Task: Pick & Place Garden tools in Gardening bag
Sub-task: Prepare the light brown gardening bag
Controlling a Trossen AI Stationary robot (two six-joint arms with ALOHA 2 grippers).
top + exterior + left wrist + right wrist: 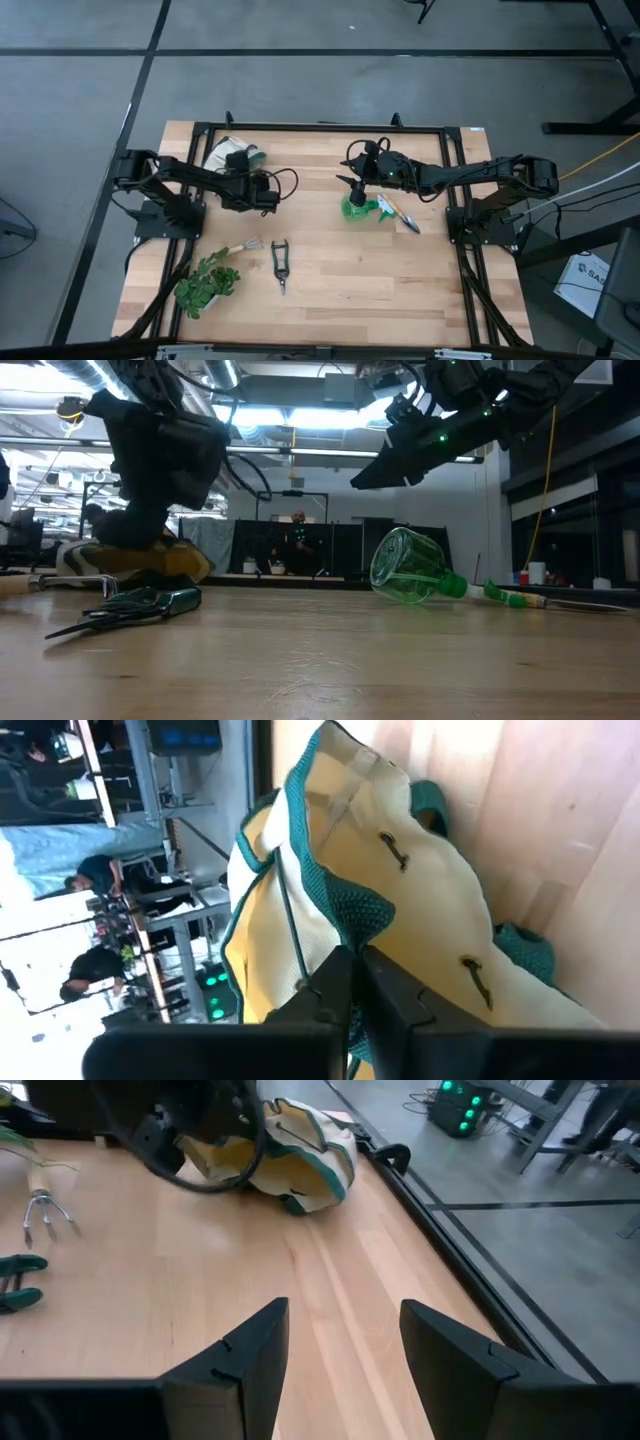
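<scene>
Green spray bottle [362, 208] and pruning shears [281, 263] lie on the counter [330, 290] — nothing bagged. Left end effector [355, 982], fingers together, apparently pinches the gardening bag [228, 157]; right end effector [352, 186] hovers spread above the bottle.

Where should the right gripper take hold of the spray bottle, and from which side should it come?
Probably across the round green body of the spray bottle, coming straight down from above. The bottle lies on its side on the table, its pale trigger head pointing away from the body, so the body is the widest, most exposed part. The right gripper hangs open just above it.
</scene>
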